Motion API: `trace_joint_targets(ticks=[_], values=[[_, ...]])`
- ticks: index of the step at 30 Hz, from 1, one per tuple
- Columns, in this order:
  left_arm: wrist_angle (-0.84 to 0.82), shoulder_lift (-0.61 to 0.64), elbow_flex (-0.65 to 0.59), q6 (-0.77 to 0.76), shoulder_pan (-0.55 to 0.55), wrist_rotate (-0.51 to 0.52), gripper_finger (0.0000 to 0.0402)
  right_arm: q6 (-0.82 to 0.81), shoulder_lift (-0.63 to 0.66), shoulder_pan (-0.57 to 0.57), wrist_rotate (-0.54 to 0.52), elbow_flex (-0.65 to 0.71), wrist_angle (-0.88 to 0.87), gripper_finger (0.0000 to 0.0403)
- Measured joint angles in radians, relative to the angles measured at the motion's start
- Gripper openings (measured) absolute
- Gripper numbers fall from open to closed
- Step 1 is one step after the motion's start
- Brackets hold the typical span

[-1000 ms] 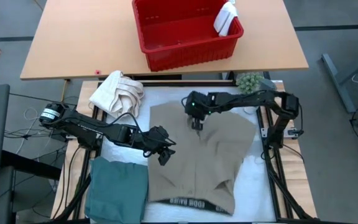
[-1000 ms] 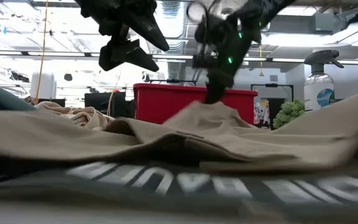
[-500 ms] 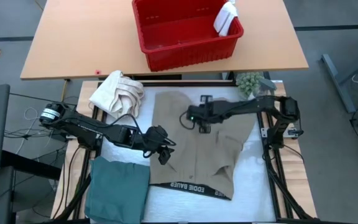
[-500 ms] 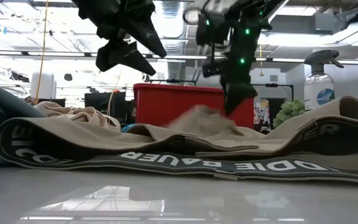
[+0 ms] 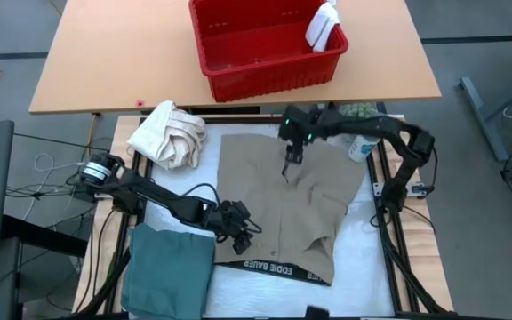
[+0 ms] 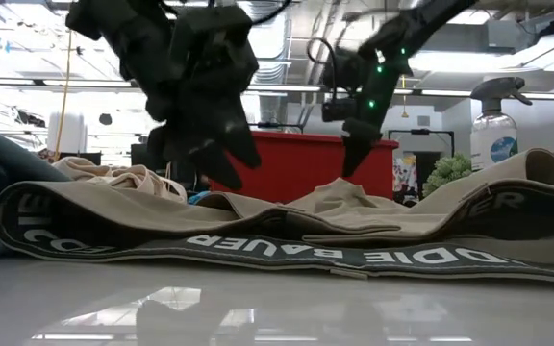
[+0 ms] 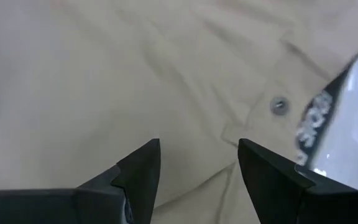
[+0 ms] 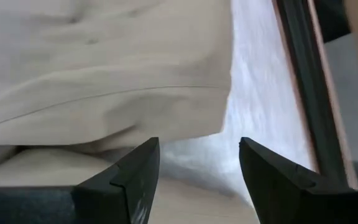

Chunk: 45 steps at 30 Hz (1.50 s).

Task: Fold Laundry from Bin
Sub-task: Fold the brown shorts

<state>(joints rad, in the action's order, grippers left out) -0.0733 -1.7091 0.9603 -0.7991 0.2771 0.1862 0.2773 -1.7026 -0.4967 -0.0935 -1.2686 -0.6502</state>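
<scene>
Landmark: tan khaki trousers [image 5: 283, 209], spread flat on the white padded work surface [image 5: 363, 258], dark lettered waistband [image 5: 274, 267] at the nearest edge.

- Left gripper [image 5: 241, 233] — low over the trousers' near left corner, just inside the waistband; fingers [image 7: 143, 171] apart, holding nothing; a small metal button [image 7: 279, 105] and the waistband lettering lie just ahead of them.
- Folded teal-green garment [image 5: 169, 267] — left of the trousers' near end, touching or just beside their edge.
- Right gripper [image 5: 290, 166] — above the trousers' far half, near the centre line; fingers [image 8: 138, 165] released, clear of the cloth; a raised ridge of fabric [image 6: 339, 192] stands under it.
- Cream bundled canvas cloth [image 5: 169, 133] — beyond the trousers' far left corner, near but apart.
- Clear spray bottle [image 6: 494, 125] and small green plant [image 5: 356, 114] — beyond the far right corner.
- Red rectangular plastic basket [image 5: 265, 76] — well beyond the trousers on the wooden table [image 5: 105, 53]; small white cloth [image 5: 323, 27] draped over its far right rim.

Risks, as judged: the ridge may stay as a crease if the next fold goes over it unsmoothed. The left gripper may pinch only the top layer at the waistband, so the fold drags askew — or catches the teal-green garment alongside. The button could snag a fingertip.
</scene>
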Motion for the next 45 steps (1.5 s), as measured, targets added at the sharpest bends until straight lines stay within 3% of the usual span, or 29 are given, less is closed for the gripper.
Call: trace_joint_targets(ticks=[3, 7, 11, 19, 24, 28, 32, 35, 40, 45], values=[[0.011, -0.035, 0.0, -0.013, -0.001, -0.014, 0.0203, 0.008, -0.008, -0.103, 0.143, 0.0, 0.017, 0.0244], [0.033, -0.091, 0.0, -0.038, -0.001, -0.051, 0.0203, 0.031, -0.022, -0.204, 0.258, 0.002, 0.012, 0.0244], [0.066, -0.123, 0.001, -0.069, -0.002, -0.073, 0.0203, 0.111, -0.031, -0.221, 0.212, 0.008, 0.047, 0.0244], [0.069, -0.123, 0.001, -0.042, -0.036, -0.097, 0.0203, 0.239, -0.107, -0.166, 0.23, 0.049, 0.064, 0.0244], [0.069, -0.124, 0.0, -0.032, -0.037, -0.077, 0.0203, 0.296, -0.162, -0.12, 0.204, 0.047, 0.184, 0.0244], [0.068, -0.124, 0.0, -0.029, -0.037, -0.074, 0.0203, 0.206, -0.208, -0.1, 0.186, 0.048, 0.367, 0.0241], [0.068, -0.124, 0.0, -0.021, -0.036, -0.067, 0.0203, 0.051, -0.21, -0.105, 0.039, 0.006, 0.62, 0.0225], [0.067, -0.124, 0.0, -0.017, -0.036, -0.067, 0.0203, -0.025, -0.203, -0.123, 0.014, -0.05, 0.702, 0.0211], [0.063, -0.125, 0.0, -0.018, -0.029, -0.068, 0.0203, -0.047, -0.164, -0.138, -0.014, -0.173, 0.603, 0.0193], [0.045, -0.125, 0.0, -0.026, -0.027, -0.068, 0.0203, -0.018, -0.15, -0.124, 0.114, -0.297, 0.315, 0.0188]])
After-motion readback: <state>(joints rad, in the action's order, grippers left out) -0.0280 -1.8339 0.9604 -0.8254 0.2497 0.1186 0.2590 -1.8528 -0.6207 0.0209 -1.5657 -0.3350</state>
